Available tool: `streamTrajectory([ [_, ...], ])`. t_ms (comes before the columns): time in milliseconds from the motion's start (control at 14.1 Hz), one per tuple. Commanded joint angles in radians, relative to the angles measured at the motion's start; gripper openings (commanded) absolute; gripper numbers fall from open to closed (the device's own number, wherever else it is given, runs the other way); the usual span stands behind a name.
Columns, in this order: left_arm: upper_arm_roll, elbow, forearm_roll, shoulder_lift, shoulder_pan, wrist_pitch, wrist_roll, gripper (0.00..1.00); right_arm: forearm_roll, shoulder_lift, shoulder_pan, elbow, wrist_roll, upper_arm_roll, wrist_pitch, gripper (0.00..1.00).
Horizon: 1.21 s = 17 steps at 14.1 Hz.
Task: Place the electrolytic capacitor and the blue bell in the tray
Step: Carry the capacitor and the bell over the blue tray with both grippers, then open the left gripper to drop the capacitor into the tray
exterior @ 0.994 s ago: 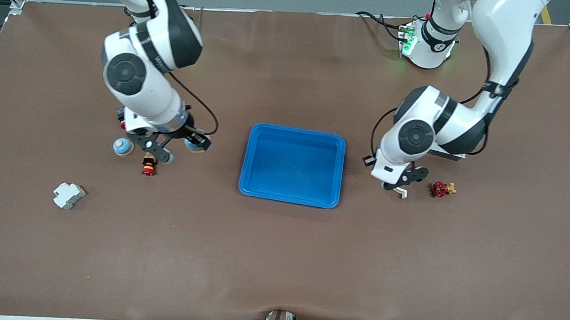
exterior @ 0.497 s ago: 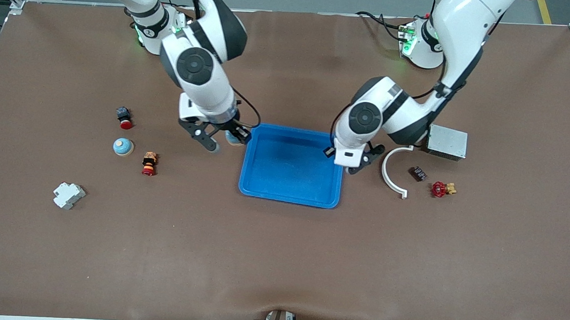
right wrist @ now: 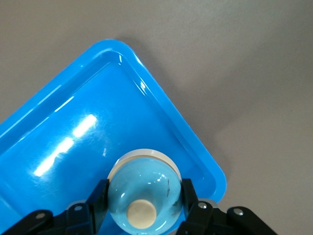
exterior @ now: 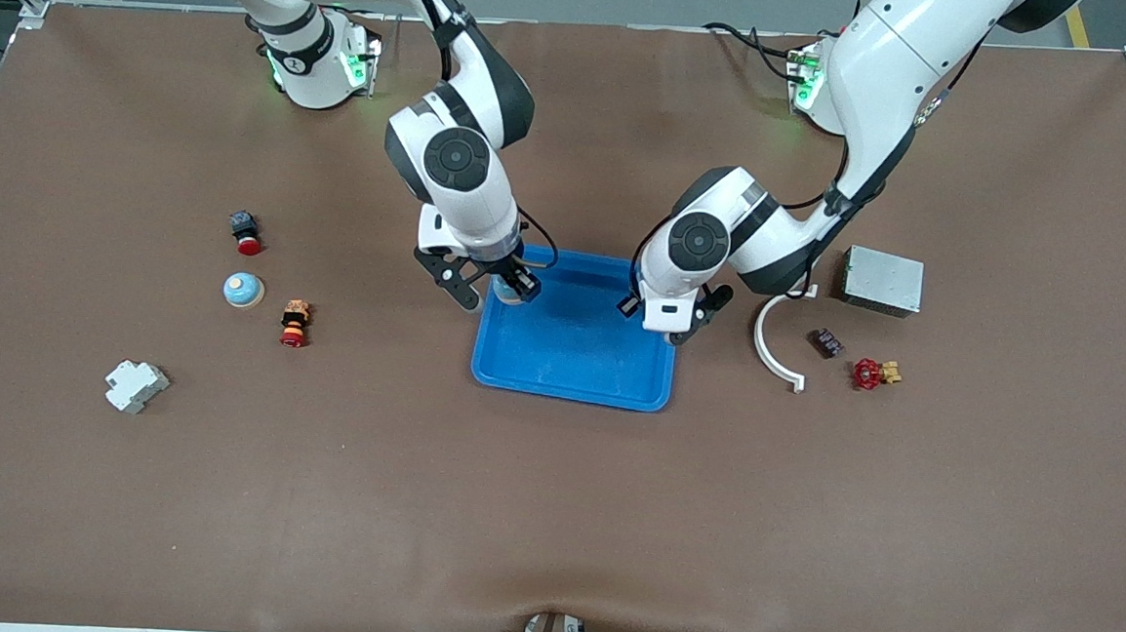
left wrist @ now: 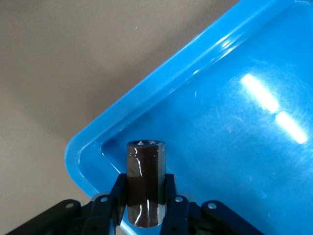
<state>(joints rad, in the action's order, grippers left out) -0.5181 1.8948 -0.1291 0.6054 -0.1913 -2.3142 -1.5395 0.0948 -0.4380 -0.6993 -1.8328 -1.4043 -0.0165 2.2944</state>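
Front view: the blue tray (exterior: 574,328) lies mid-tabletop (exterior: 551,511). The right gripper (exterior: 489,290) hangs over the tray's corner toward the right arm's end, the left gripper (exterior: 672,328) over its other end.

Left wrist view: the left gripper's fingers (left wrist: 115,198) clamp an upright dark electrolytic capacitor (left wrist: 145,183) above the tray's corner.

Right wrist view: the right gripper's fingers (right wrist: 190,198) grip the blue bell (right wrist: 143,194) above the tray.
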Motion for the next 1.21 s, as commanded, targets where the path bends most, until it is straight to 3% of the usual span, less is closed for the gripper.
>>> streamTrajectory([
  [0, 0.003, -0.019, -0.001, 0.017, -0.007, -0.023, -0.033, 0.0, -0.003, -0.024, -0.026, 0.003, -0.033, 0.015, 0.029, 0.0],
  [71, 0.004, -0.019, -0.001, 0.023, -0.007, -0.025, -0.04, 0.0, -0.003, -0.033, -0.032, 0.003, -0.035, 0.015, 0.037, 0.0],
  [142, 0.004, -0.019, -0.001, 0.027, -0.007, -0.025, -0.042, 0.07, -0.003, -0.044, -0.035, 0.003, -0.041, 0.015, 0.048, 0.0],
  [213, 0.006, -0.02, -0.001, 0.027, -0.007, -0.025, -0.042, 0.3, -0.004, -0.056, -0.04, 0.003, -0.051, 0.017, 0.068, 0.0],
  [284, 0.007, -0.02, -0.001, 0.025, -0.005, -0.027, -0.042, 0.79, -0.006, -0.07, -0.045, 0.003, -0.062, 0.017, 0.086, 0.0],
  [355, 0.01, -0.022, -0.003, 0.019, -0.007, -0.027, -0.042, 1.0, -0.006, -0.083, -0.051, 0.003, -0.071, 0.017, 0.102, 0.0],
  [852, 0.009, -0.02, -0.049, -0.139, 0.101, -0.013, -0.016, 1.0, -0.007, -0.142, -0.08, 0.006, -0.107, 0.02, 0.135, 0.0],
  [1136, 0.003, 0.021, -0.052, -0.191, 0.243, 0.102, 0.232, 1.0, -0.007, -0.16, -0.089, 0.007, -0.122, 0.02, 0.158, 0.0],
])
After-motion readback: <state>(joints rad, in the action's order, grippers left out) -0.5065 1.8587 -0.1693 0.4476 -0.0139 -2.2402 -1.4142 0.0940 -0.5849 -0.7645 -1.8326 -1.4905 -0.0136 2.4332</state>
